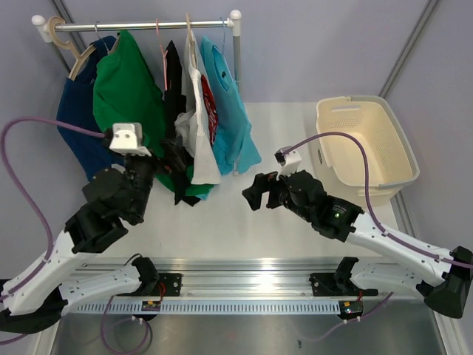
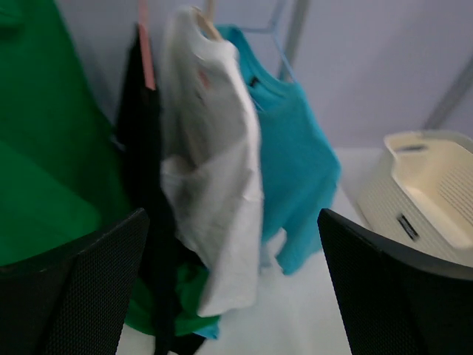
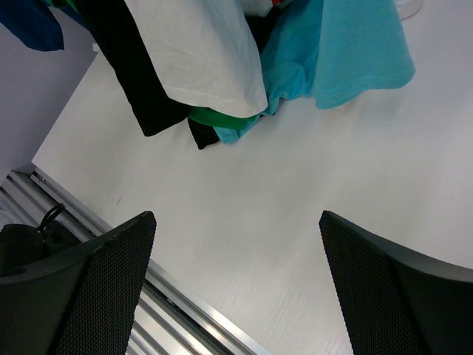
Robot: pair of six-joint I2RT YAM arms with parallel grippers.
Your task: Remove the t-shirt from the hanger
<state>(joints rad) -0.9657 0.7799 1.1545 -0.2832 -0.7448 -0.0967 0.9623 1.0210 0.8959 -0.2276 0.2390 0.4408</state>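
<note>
Left pincer (image 2: 233, 296), spread wide, hovers seemingly just beside the t-shirt (image 1: 126, 85).

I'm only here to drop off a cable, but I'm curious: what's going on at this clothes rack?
Two robot arms are working on taking down the green t-shirt. It hangs from the rail among other garments, not yet removed. The left pincer is open, close up to the hanging clothes beside the shirt's lower part, gripping nothing. The right pincer is also open and empty, above the table. A cream basket sits off to the right.
</note>
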